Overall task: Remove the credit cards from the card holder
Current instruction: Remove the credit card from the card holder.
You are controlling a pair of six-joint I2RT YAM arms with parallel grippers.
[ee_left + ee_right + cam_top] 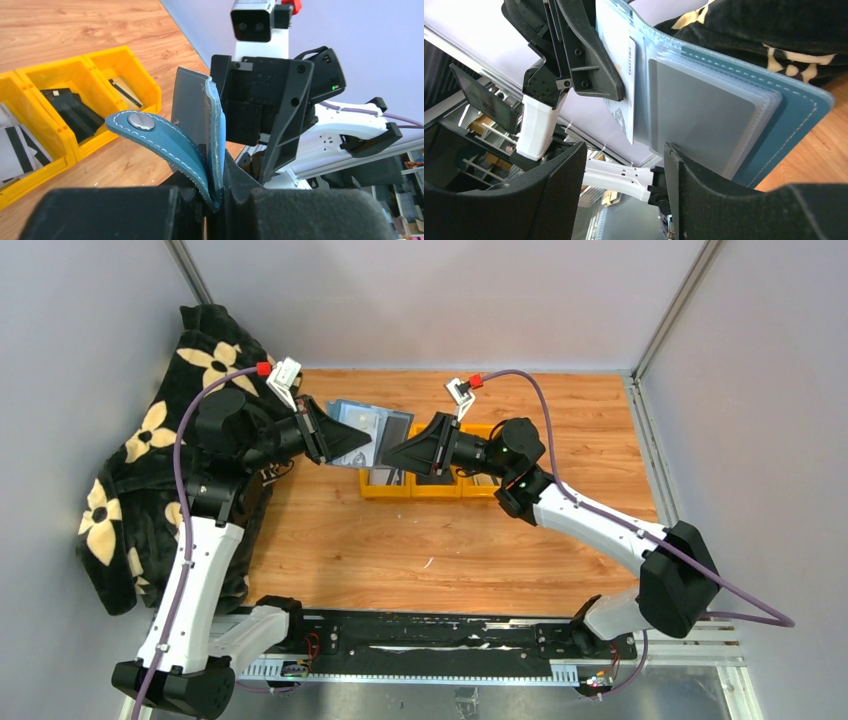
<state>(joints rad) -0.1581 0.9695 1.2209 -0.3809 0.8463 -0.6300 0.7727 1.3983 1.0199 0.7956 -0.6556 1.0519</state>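
The card holder (pixel 794 115) hangs in the air above the tabletop (pixel 420 550), clamped at its fold by the left end effector (pixel 355 442). The right end effector (pixel 624 147) faces it with its fingers apart, gripping nothing, one pad just below the lower edge of a grey card (pixel 699 112). The main risk, as I judge it, is that the fingers close on a whole sleeve or on the cover instead of the card alone. Then a pull would drag the holder out of the left grip or bend it. A second risk is slip: the card is thin and smooth, offers little edge, and could stay put or fall short of the bins (pixel 412 492). The strap (pixel 165 140) curls loosely to one side and could snag a finger. The cover looks like soft teal leather or imitation, stitched pale along rounded edges, with a dull metal snap (pixel 141 121) on the strap. Inside are glossy clear sleeves (pixel 769 100), stacked and floppy, and a white printed card (pixel 619 65) beside the grey one. The bins are hard yellow plastic; the tabletop is wood-grained.
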